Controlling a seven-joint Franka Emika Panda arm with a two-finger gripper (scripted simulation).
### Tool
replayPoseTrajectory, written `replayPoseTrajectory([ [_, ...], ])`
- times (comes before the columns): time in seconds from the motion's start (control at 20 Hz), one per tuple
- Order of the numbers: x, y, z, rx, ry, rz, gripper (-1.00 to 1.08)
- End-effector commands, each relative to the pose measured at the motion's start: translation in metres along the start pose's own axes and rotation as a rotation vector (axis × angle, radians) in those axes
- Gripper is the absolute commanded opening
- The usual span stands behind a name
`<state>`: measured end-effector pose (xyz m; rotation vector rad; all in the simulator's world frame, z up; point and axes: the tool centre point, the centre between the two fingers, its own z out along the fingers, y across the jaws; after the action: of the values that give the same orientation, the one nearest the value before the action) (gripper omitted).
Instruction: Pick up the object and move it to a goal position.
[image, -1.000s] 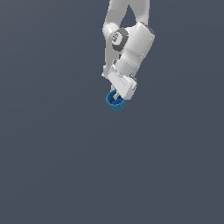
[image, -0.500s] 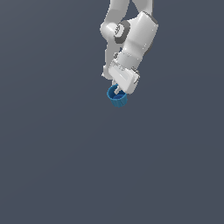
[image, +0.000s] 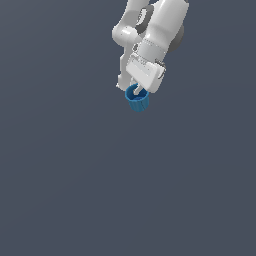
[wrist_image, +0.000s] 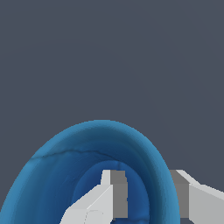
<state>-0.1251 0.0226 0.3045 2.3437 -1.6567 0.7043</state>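
The gripper (image: 138, 92), pinching the blue cup's (image: 138, 101) wall with one finger inside and one outside, has carried it a little toward the worktop's (image: 75, 190) far edge since a second ago, so the transfer looks underway.

The grey surface (image: 75, 190) lies bare on every side, so a gripper could pass freely across the exterior view's left, right and lower parts. The only bulk in the scene is the white arm (image: 160, 30) at the top of that view, with the gripper (image: 139, 91) below it. Its jaws straddle one wall of the blue cup (image: 138, 101), one finger (wrist_image: 105, 197) inside the hollow and one outside; the rest of the rim stands unobstructed.
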Motion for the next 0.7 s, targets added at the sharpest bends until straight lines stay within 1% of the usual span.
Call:
replayPoseTrajectory([
  [0.0, 0.004, 0.001, -0.015, 0.003, 0.000, 0.001, -1.00],
  [0.35, 0.012, 0.004, -0.049, 0.002, 0.006, -0.001, -1.00],
  [0.65, 0.016, 0.005, -0.062, -0.001, 0.011, -0.001, -1.00],
])
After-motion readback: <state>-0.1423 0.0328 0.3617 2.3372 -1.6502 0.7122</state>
